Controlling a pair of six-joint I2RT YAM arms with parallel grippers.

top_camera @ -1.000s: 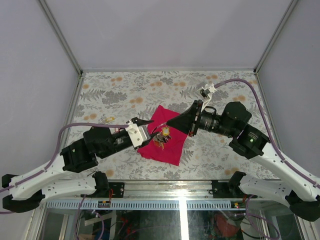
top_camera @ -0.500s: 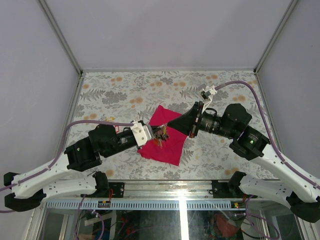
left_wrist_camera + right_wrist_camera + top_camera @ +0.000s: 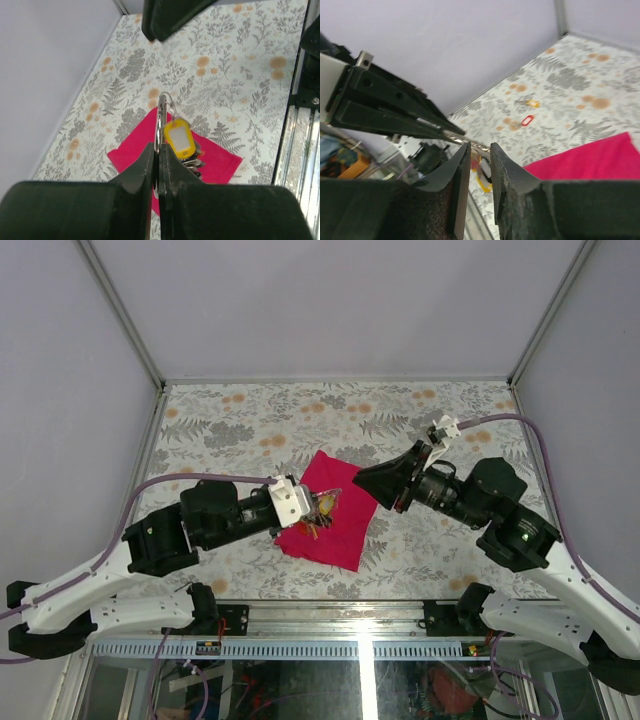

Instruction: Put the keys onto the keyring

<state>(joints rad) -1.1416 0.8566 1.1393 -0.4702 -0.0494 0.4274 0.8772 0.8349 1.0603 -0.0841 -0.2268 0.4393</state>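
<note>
My left gripper (image 3: pixel 314 503) (image 3: pixel 159 151) is shut on the thin silver keyring (image 3: pixel 161 116), holding it edge-on above the magenta cloth (image 3: pixel 342 532). A yellow tag (image 3: pixel 179 140) and a bunch of keys (image 3: pixel 193 159) hang from the ring; the bunch (image 3: pixel 323 508) shows as a small cluster from above. My right gripper (image 3: pixel 358 479) (image 3: pixel 479 151) stands a short way to the right of the ring, jaws slightly apart with nothing between them. In the right wrist view the keyring (image 3: pixel 468 142) shows just beyond those tips. I cannot make out a separate loose key.
A small red tag (image 3: pixel 526 120) and a yellow one (image 3: pixel 533 103) lie on the floral tabletop (image 3: pixel 250 430) at the left. Grey walls close in the table's far and side edges. A metal rail (image 3: pixel 330 615) runs along the near edge.
My right gripper has let go and drawn back to the right, its jaws now parted. My left gripper has closed onto the keyring.
</note>
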